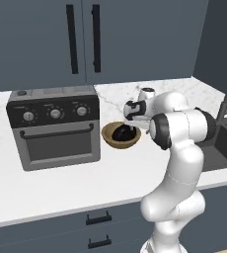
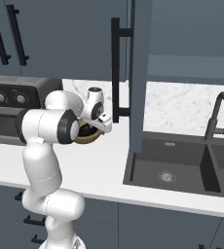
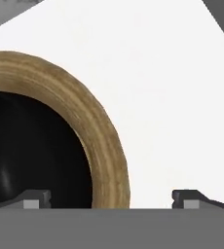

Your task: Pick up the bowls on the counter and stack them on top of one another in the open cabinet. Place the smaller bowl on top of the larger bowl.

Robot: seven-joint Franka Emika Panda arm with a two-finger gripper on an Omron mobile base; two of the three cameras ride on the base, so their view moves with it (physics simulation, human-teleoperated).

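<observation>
The larger bowl (image 1: pixel 121 136) of tan wood sits on the white counter (image 1: pixel 61 183), just right of the toaster oven (image 1: pixel 54 126). Something black lies inside it, probably the smaller bowl (image 1: pixel 121 132), partly hidden behind the claw (image 1: pixel 127 129). In the hand view the claw's tips stand spread wide, straddling the wooden rim, which is cut off at the left. The arm hides most of the bowl in the right base view.

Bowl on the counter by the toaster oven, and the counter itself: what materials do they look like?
Larger bowl: looks like wood, matte tan-brown, with ring-like grain streaks along its thick rim. Its inside is black with a faint sheen, possibly the smaller black bowl sitting in it, but that can't be told apart here. Counter: white marble-look stone, smooth, with faint grey veins near the back wall.
</observation>
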